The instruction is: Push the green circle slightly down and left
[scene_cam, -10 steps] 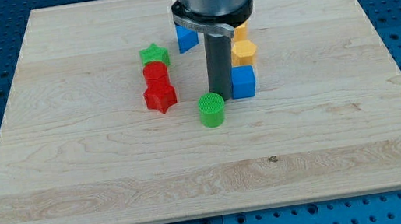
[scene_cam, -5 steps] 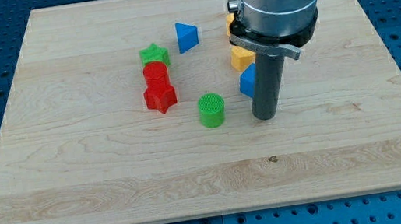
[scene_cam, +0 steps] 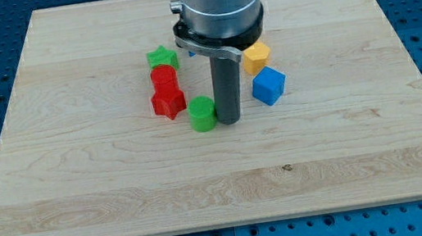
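Note:
The green circle (scene_cam: 202,113) sits near the board's middle, just right of the red star (scene_cam: 168,103). My tip (scene_cam: 229,120) rests on the board touching the green circle's right side. The rod rises from there into the large grey arm body, which hides the blue triangle seen earlier.
A red cylinder (scene_cam: 163,79) and a green star (scene_cam: 161,58) stand in a column above the red star. A blue cube (scene_cam: 269,85) and a yellow hexagon (scene_cam: 256,57) lie right of the rod. The wooden board (scene_cam: 81,194) lies on a blue perforated table.
My tip swung from the green circle's right side leftward against it. The green circle slid left and slightly up, closer to the red star. The blue cube now shows fully.

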Tool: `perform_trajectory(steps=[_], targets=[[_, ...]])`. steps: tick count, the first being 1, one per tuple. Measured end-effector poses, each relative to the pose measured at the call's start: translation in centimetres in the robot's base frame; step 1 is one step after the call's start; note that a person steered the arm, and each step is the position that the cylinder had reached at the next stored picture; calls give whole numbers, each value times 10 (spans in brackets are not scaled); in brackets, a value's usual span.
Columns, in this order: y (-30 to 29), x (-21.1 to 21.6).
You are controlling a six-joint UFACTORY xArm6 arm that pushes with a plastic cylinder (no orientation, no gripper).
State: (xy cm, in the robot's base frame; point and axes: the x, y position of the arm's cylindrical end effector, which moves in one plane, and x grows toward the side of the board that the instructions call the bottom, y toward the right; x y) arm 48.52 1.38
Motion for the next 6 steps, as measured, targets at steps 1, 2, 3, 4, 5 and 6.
perform_trajectory(steps=[1,2,3,4,5,6], targets=[[0,0],[0,-2],[-28,-3],[-42,-3],[-37,-2],[-26,0]])
